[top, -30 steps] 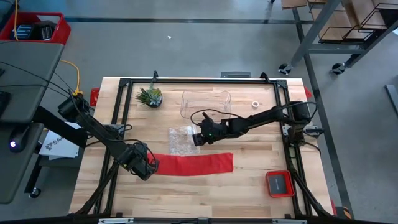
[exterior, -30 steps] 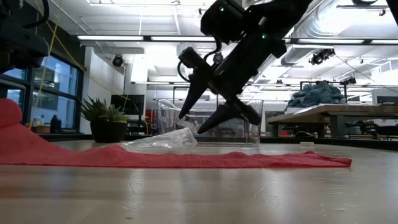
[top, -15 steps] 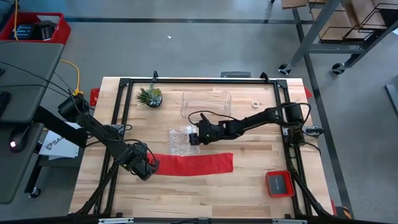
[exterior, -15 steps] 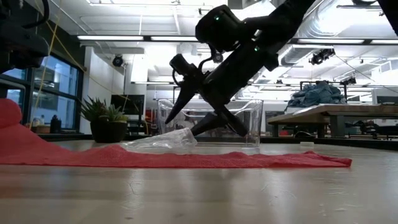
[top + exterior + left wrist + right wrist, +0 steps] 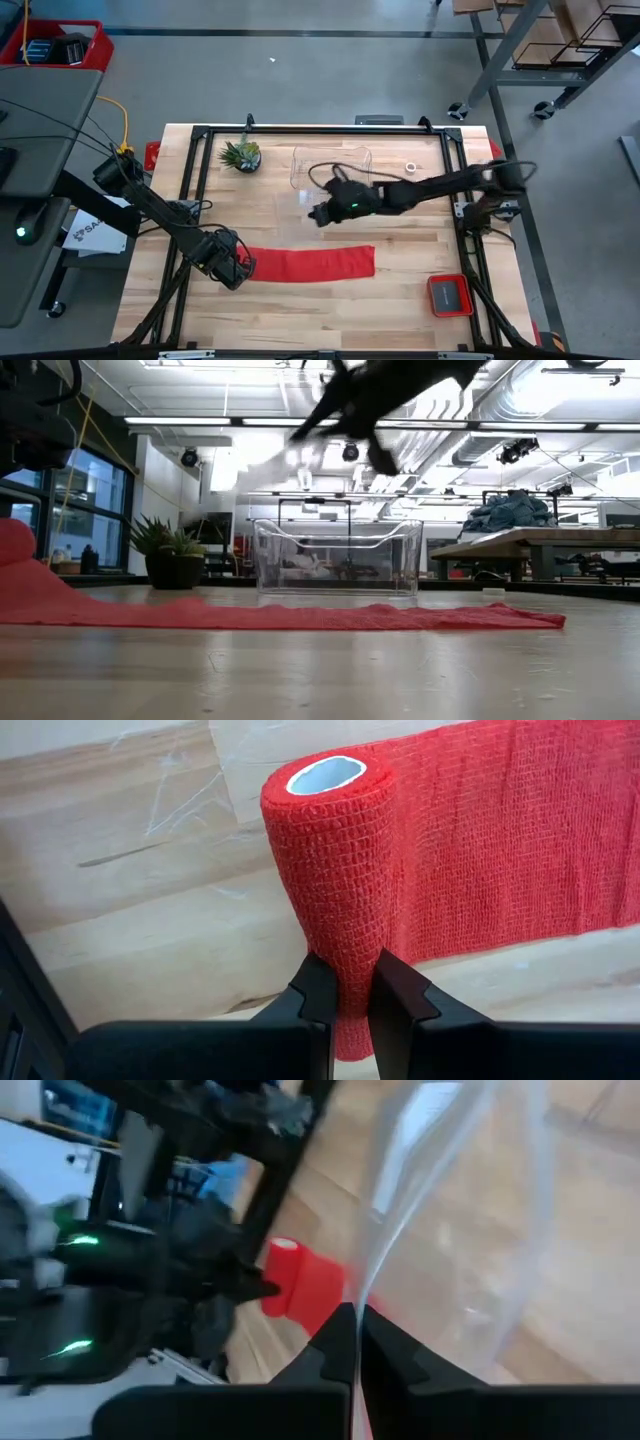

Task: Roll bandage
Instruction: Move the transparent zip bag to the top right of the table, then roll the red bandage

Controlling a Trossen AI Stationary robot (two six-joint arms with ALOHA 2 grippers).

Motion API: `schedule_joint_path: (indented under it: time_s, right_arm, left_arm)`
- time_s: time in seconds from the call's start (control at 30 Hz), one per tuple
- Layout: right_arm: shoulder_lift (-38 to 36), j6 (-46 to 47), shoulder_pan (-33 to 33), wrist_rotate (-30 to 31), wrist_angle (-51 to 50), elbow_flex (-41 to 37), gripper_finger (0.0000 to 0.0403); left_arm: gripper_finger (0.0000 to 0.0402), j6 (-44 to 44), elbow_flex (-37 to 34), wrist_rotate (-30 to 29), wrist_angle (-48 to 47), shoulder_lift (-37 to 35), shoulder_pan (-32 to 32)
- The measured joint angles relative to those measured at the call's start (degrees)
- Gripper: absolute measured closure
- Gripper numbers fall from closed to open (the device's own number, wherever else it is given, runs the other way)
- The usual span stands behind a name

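Our left pincer (image 5: pixel 347 995) sits low at the near-left part of the surface (image 5: pixel 400 300), clamped on the rolled end of the bandage (image 5: pixel 310 263); in its wrist view the two fingers (image 5: pixel 318 992) pinch the near end of the small red roll with its pale hollow core, and the unrolled strip runs flat away from that pincer toward the right side of the surface. Our right pincer (image 5: pixel 352 1342) is up in the air beyond the strip, closed on the clear plastic bag (image 5: pixel 440 1200), which hangs from its tips; the clear box (image 5: pixel 331 166) lies just past it. We judge the bag is being cleared out of the way before rolling goes on. From here, the thin film could slip from so narrow a pinch and drop back onto the strip, fouling the roll. The left grip also squeezes one end of a soft roll, so any turn or pull may squash it, loosen the wound layers, or drag the flat strip askew across the wood.
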Motion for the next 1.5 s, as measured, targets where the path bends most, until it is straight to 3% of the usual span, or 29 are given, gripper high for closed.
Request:
schedule_joint_path:
  time_s: [0.2,0.37,0.6,0.8,1.13,1.5]
  right_arm:
    - [-15.8,-3.8,1.4,11.8,-20.9,0.0,0.0402]
    - [-27.1,1.7,1.4,21.6,-45.1,0.0,0.0402]
    - [-33.6,10.9,-1.8,31.8,-65.2,0.0,0.0403]
    - [-31.2,6.7,-9.8,29.3,-64.8,-1.7,0.0403]
    - [-23.0,-5.1,-20.0,15.8,-54.9,-4.9,0.0390]
    - [-23.7,-9.7,-23.5,14.9,-55.1,-4.8,0.0245]
  left_arm:
    - [0.0376,0.1,0.0,0.0,0.0,0.0,0.0]
    - [0.0376,0.1,0.0,0.0,0.0,0.0,0.0]
    - [0.0376,0.2,0.0,0.0,0.0,0.0,0.0]
    - [0.0376,0.2,0.0,0.1,0.0,0.0,0.0]
    - [0.0376,1.2,0.0,0.1,0.0,0.0,0.0]
    - [0.0370,1.1,0.0,0.1,-0.4,0.0,0.0]
